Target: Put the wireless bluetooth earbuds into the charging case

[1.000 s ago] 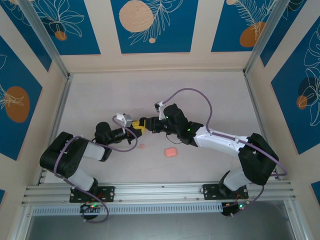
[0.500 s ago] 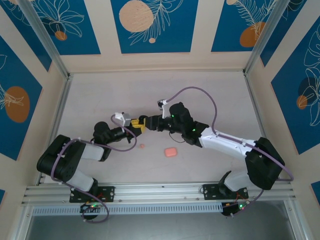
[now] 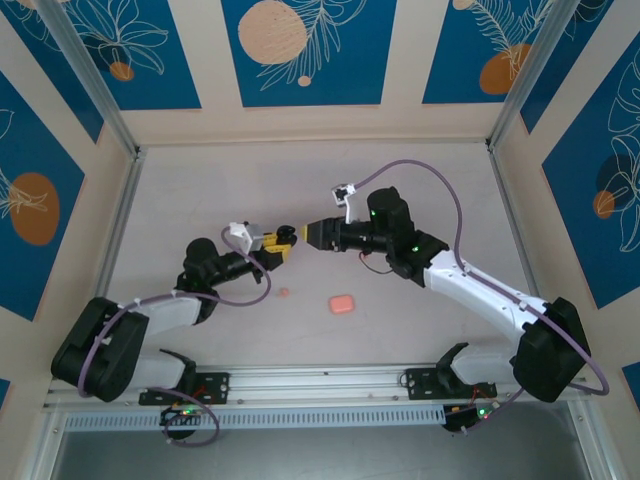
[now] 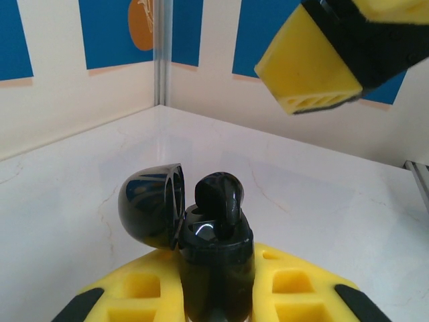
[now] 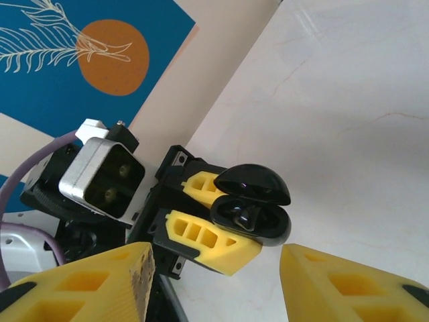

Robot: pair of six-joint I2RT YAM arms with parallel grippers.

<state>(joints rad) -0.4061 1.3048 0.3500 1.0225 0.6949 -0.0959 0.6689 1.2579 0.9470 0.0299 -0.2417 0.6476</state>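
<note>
Pale stone-look table (image 3: 420, 180), faintly veined, sits inside cream walls hung with blue leaf-and-orange-disc panels. Against the picture of a second ago, the right gripper (image 3: 306, 232) has drawn back to the right: then it was pressed up against the left gripper (image 3: 277, 246) with its jaws almost together, now a small gap lies between the two and its jaws stand spread, with nothing between them. Its arm is stretched out further, and the left arm's shoulder has swung lower and to the left. The left gripper is pinching the one charging case (image 4: 214, 261), a glossy black, rounded, pebble-like shell held upright above the table between ribbed yellow fingers (image 4: 295, 295). Its domed lid (image 4: 151, 208) is hinged open to one side, and one shiny black earbud (image 4: 220, 198) stands up out of the case's mouth; whether a second earbud lies inside cannot be told. From the right wrist the same case (image 5: 258, 225) shows lid-up, beyond two blocky yellow fingers (image 5: 87, 285) set wide apart. Two loose pink things lie on the table nearer the arm bases: one rounded matte pink block (image 3: 342, 303) and, well to its left, one tiny pink speck (image 3: 284, 292)
</note>
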